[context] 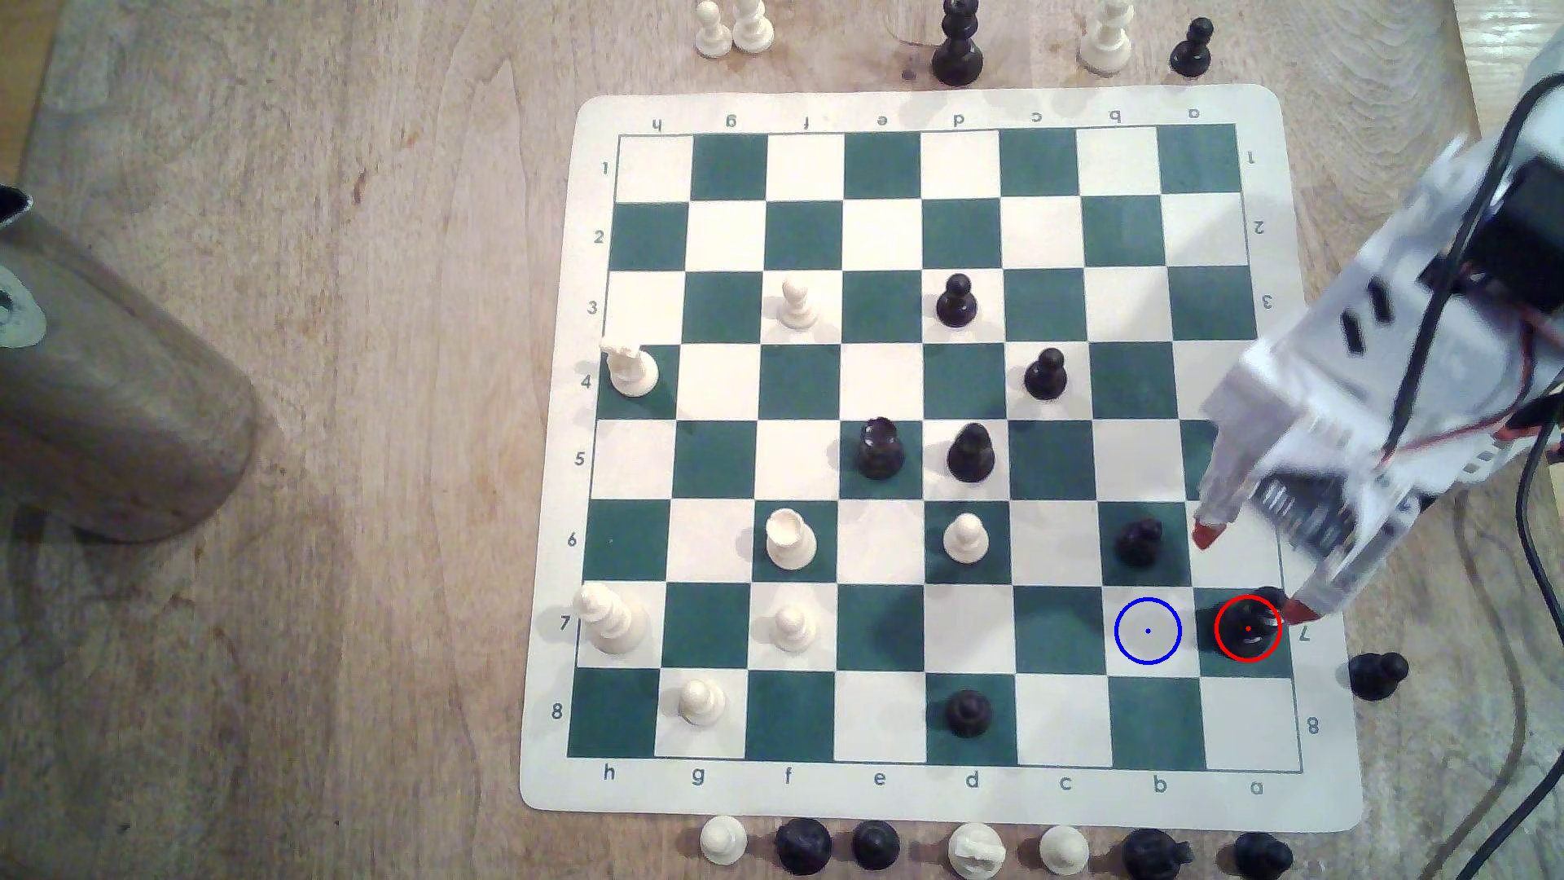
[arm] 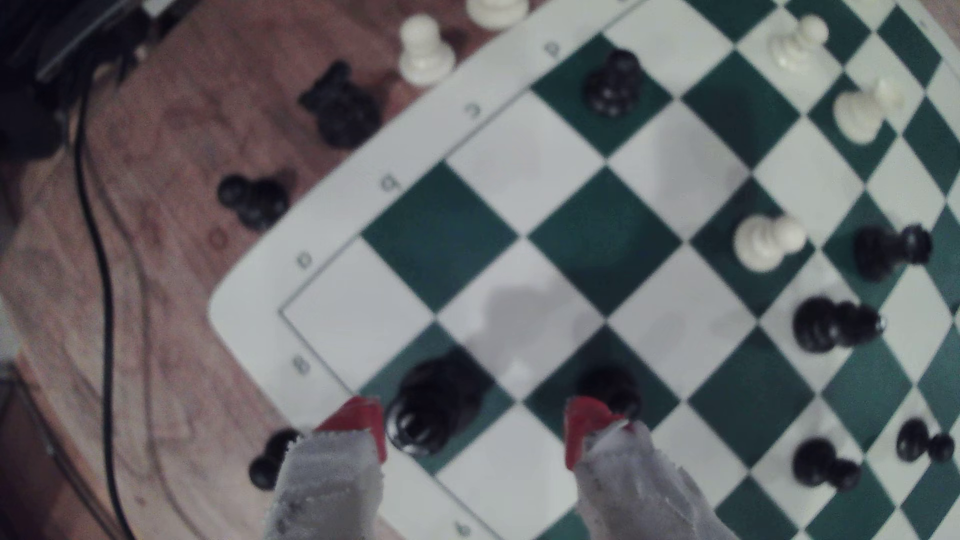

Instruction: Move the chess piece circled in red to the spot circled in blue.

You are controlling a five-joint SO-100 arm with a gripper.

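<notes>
Item: tall glossy black chess piece (context: 1247, 630) on the red-ringed green corner-file square, just beside the blue-ringed cream-white spot (context: 1148, 630); white red-tipped gripper (context: 1248, 571) hovers with fingers spread wide, needing centring astride the piece, clear of the neighbouring black pawn (context: 1138, 541), before closing

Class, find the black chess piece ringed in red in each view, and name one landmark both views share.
Exterior view: chess piece near the board's lower right corner, beside the red-tipped jaws.
Wrist view: chess piece on a green edge square, between the red tips.
Shared landmark: the black pawn on the diagonally adjacent green square.
</notes>
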